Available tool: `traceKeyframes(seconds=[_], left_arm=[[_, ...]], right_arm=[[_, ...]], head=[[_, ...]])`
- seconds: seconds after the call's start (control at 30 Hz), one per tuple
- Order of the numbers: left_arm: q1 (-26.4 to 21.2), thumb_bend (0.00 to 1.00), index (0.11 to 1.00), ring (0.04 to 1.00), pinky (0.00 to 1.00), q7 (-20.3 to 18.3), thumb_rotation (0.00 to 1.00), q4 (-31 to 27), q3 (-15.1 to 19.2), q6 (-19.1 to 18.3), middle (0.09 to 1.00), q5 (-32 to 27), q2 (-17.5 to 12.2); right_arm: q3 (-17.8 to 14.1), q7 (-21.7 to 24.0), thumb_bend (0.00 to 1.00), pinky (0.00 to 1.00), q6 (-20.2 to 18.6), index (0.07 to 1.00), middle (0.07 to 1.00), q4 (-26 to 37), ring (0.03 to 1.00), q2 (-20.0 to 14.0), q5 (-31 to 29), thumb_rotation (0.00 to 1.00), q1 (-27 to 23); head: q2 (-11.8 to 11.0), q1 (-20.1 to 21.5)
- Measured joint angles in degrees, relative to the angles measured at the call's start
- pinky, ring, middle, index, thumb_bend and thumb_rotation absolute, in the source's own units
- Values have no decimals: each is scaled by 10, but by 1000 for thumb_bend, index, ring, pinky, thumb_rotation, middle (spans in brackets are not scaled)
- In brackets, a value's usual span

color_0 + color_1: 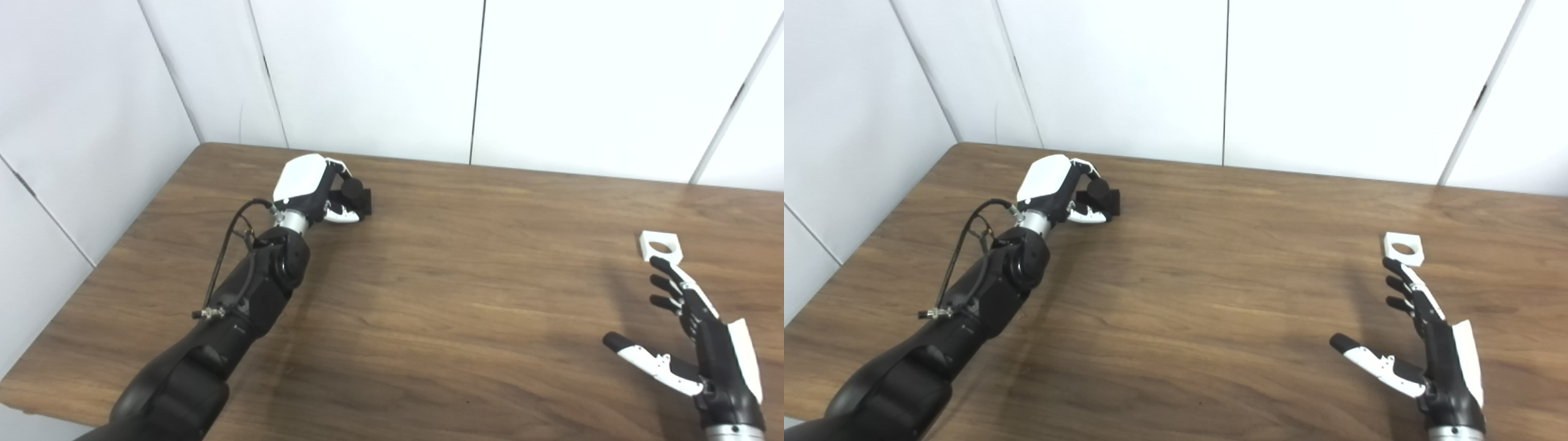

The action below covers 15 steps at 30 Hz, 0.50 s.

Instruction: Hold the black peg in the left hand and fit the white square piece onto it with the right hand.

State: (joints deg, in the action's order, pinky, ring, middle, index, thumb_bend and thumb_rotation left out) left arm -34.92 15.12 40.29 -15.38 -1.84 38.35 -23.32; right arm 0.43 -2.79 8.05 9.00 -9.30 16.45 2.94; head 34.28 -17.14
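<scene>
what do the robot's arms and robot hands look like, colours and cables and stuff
The left arm is glossy black, with thin black cables looping along its outside and a silver metal wrist ring. The left robot hand has a white back plate and black fingers. The right robot hand matches: black fingers, white back panel, white-and-black thumb, silver wrist.

So the peg (358,197) sits on the table (465,294) near the far left corner, with the left hand (312,187) wrapped round it. The square piece (660,245) lies by the right edge, right hand (698,334) just in front of it, fingers spread.
</scene>
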Motion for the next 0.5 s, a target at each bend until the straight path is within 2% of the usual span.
traceKeyframes(seconds=[0.2,0.5], left_arm=[[5,520,486,847,830,-7,70,-5,2,10,806,-15,-4],[27,521,487,884,867,-55,75,-50,3,37,833,-50,-18]], right_arm=[[0,0,846,772,0,862,911,0,863,0,0,436,0],[0,1,845,809,-1,864,915,1,872,-1,2,436,0]], head=[[2,3],[1,3]])
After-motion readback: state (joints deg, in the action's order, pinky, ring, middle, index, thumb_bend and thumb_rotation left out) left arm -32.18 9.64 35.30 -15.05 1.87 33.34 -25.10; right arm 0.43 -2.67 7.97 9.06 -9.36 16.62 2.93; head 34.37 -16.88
